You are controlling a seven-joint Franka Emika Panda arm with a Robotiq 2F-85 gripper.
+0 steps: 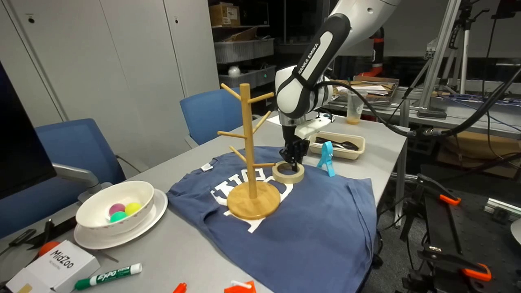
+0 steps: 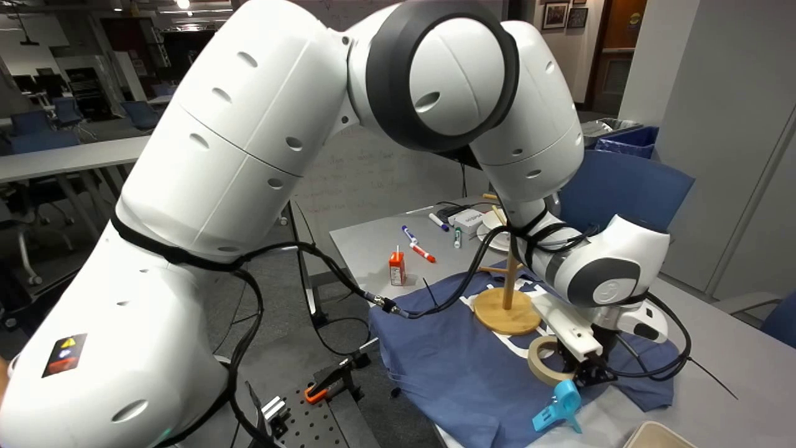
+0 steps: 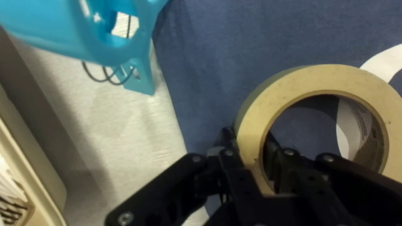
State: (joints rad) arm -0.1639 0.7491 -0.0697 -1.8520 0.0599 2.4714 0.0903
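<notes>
Masking-tape roll [image 3: 325, 78] lies on the blue T-shirt [image 1: 317, 219], just beside the base of the wooden mug tree [image 1: 250, 162]. Tool [image 3: 251, 141] is closed down to a narrow gap on the roll's wall: one finger inside the hole, one outside, both looking snug in the wrist view. Status, my read: reach and grip done; lift off the cloth not done, since the roll looks about flat in both exterior views. Can't tell if one edge is slightly raised. Blue clip [image 1: 327, 148] stands near the roll, clear of the tool; beige tray [image 1: 342, 154] with dark utensils [image 1: 340, 144] sits near the clip on the desk [image 1: 183, 252]. Readable: "MidZoo" on the white box [image 1: 61, 260], "EXPO" on the green marker [image 1: 108, 276], "RANKA EMIKA" on the arm [image 1: 313, 57], leading letter out of sight. Not readable: shirt's white print [image 3: 380, 64], partly covered by mug tree and roll; printing inside the roll's core, blurred; whiteboard [image 2: 398, 180] writing, too faint; warning sticker [image 2: 65, 354], yellow triangle only, wording too small.
</notes>
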